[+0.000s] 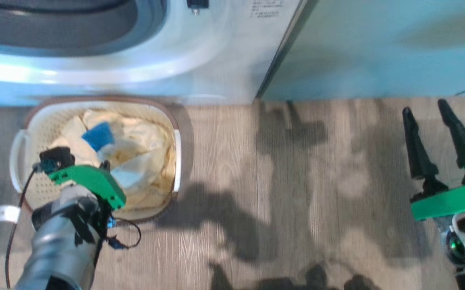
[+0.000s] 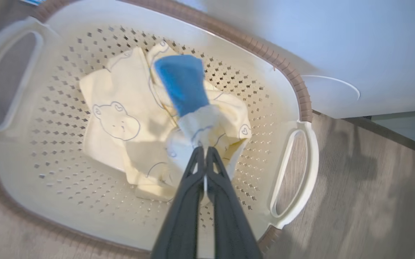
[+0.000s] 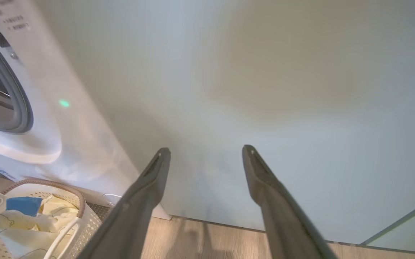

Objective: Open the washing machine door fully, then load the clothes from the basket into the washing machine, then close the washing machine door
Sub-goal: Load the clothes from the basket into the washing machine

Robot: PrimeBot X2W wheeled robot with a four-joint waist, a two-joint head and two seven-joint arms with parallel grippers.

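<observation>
The cream basket [image 1: 164, 117] with a brown rim stands on the floor before the white washing machine [image 1: 200, 60]. Pale yellow clothes [image 1: 144, 139] with bear prints and a blue patch lie in it. My left gripper [image 2: 205, 149] reaches down into the basket [image 2: 49, 144] and is shut on a bunched fold of the clothes [image 2: 121, 122], just below the blue patch [image 2: 183, 82]. Over bare floor at the right, my right gripper [image 1: 430, 110] stands open and holds nothing. In the right wrist view its gripper [image 3: 206, 153] faces a cabinet front, with the basket [image 3: 81, 201] and the washing machine [image 3: 49, 118] at the left. The washing machine door is out of view.
Pale green cabinets [image 1: 377, 48] stand right of the machine. Grey wood floor [image 1: 277, 181] stretches between the basket and my right arm. The machine's grey gasket ring [image 1: 75, 40] shows at the top left. A cable [image 1: 15, 225] hangs along my left forearm.
</observation>
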